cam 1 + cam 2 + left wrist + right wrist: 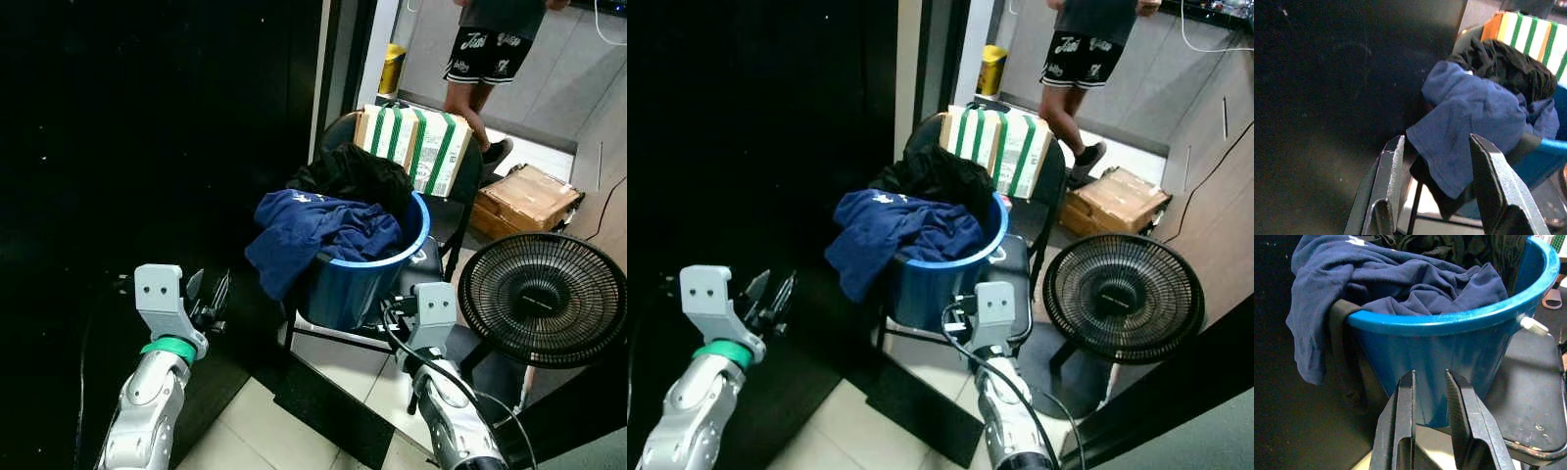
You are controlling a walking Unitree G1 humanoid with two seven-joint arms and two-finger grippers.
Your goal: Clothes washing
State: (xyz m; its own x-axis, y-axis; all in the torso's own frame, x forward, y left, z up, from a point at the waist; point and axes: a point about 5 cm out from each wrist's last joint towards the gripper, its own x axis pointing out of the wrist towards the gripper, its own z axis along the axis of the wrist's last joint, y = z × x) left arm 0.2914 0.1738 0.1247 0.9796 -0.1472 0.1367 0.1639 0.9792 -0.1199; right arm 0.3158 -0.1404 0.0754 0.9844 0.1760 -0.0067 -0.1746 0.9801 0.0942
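A black chair [453, 211] holds a blue bucket [367, 279] at arm height, so the laundry sits within reach. In the bucket are a dark blue shirt [313, 230], spilling over the rim, and a black garment [358, 176] behind it. A fan [542, 299] stands to the right, and a person [485, 44] stands beyond. The left hand [208, 299] hovers left of the shirt, fingers open, likely lining up on the hanging cloth. The right hand [1428, 404] points at the bucket wall, fingers slightly apart, holding nothing.
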